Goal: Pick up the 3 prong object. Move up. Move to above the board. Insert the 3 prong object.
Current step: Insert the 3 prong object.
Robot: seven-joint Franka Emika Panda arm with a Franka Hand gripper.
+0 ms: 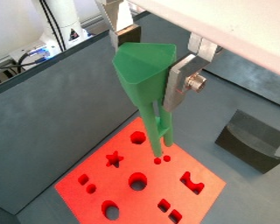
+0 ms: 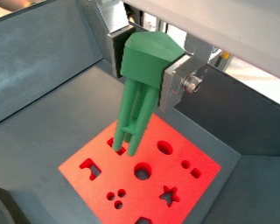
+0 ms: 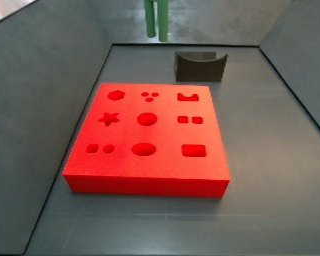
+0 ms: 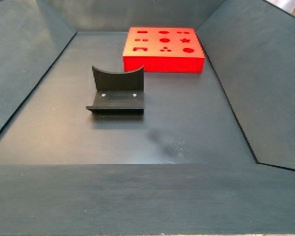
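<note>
Wrist views give us the clearest look. Nearest to these cameras is the gripper, and its jaws are closed on the wide top of the 3 prong object; we see one silver finger pressed against the side of the green head. From the jaws the post hangs straight down, so its long axis is upright, and the prongs at its lower end point to the board.

Farther below lies the board, flat on the floor, and the prongs are above it, not touching. In a wrist view the tips are just beside the three small dots, which we judge to be the matching holes. We think the coming move depends on this one relation: the tips must stand exactly over the three dots before the post goes down, and we cannot tell if they are already exact.

In a side view only the lower part of the post shows, high over the far edge of the board. The holder stands well apart, on the far right.
</note>
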